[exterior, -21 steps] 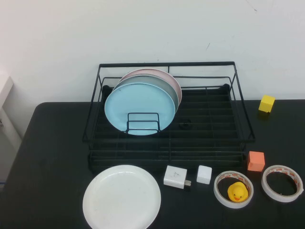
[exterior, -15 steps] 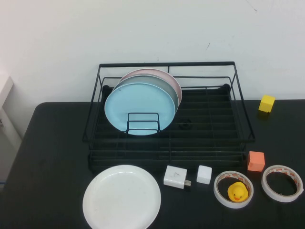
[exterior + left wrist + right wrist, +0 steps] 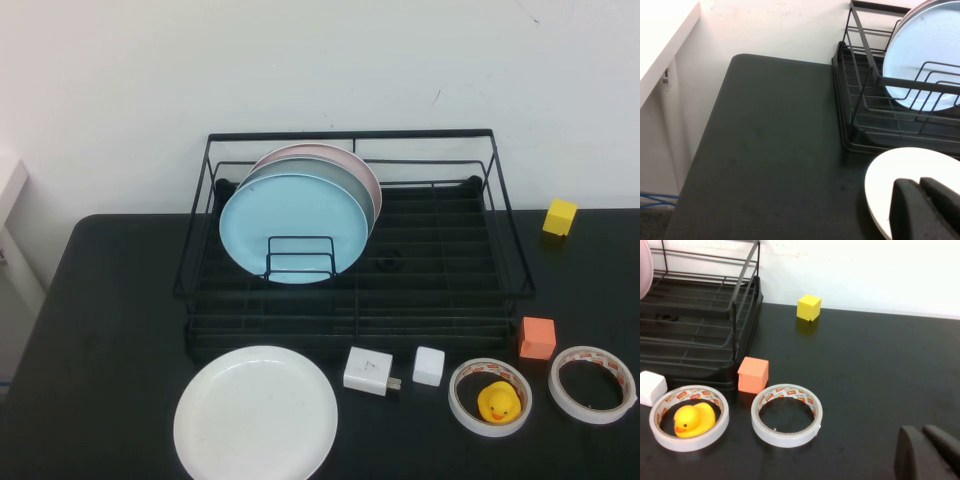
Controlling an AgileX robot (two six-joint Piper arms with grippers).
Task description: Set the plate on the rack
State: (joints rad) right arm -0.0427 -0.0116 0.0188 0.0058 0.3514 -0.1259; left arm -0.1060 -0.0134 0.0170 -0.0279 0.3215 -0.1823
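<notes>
Plate (image 3: 910, 172) under shut left end effector (image 3: 926, 210); right end effector (image 3: 929, 450) well apart.

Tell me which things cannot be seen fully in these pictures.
- Pink plate: high view, mostly hidden behind the light blue plate in the black wire rack.
- Round white plate: its lower rim cut off by the picture edge.
- Left gripper and right gripper, both shut: absent from high view; only fingertips in wrist views.
</notes>
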